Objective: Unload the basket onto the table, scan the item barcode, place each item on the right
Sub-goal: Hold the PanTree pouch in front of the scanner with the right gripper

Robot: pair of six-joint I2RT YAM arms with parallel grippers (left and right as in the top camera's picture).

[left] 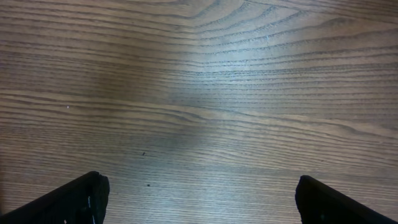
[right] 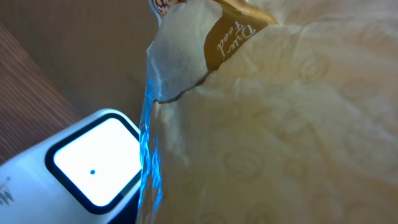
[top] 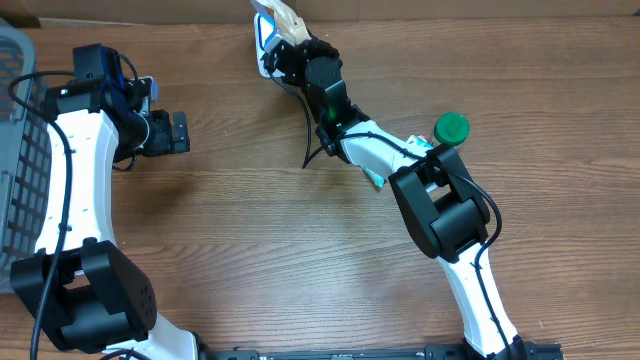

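Task thing: the cream packet (top: pixel 283 17) is at 12 o'clock on the table (top: pixel 250 250), lifted off the wood at the far edge.
Right hand: the right hand (top: pixel 290 45) pinches the packet. Its fingertips are hidden behind the wrapper in its own camera, so I judge the grip from the overhead view.
Key relation: the scanner (right: pixel 93 163) sits just beside the packet, toward 8 o'clock of it in the right wrist view. Blue light falls along the wrapper's near edge.
Long axis: seen from overhead, the packet seems to run from 11 to 5 o'clock, in line with the forearm.
Barcode: none is visible, only a gold label and an embossed surface.
Judgement: the next move likely depends on turning the printed face toward the lit window.
Nearer arm: the right, by far.
Left hand: the left hand (top: pixel 180 131) is at 9 o'clock with its fingers spread wide over bare wood, holding nothing.
Containers: a wire basket (top: pixel 20 140) stands at the 9 o'clock edge. Too little of it shows to tell what it holds.
Other: a green-capped item (top: pixel 451 128) lies at 3 o'clock, partly under the right arm.
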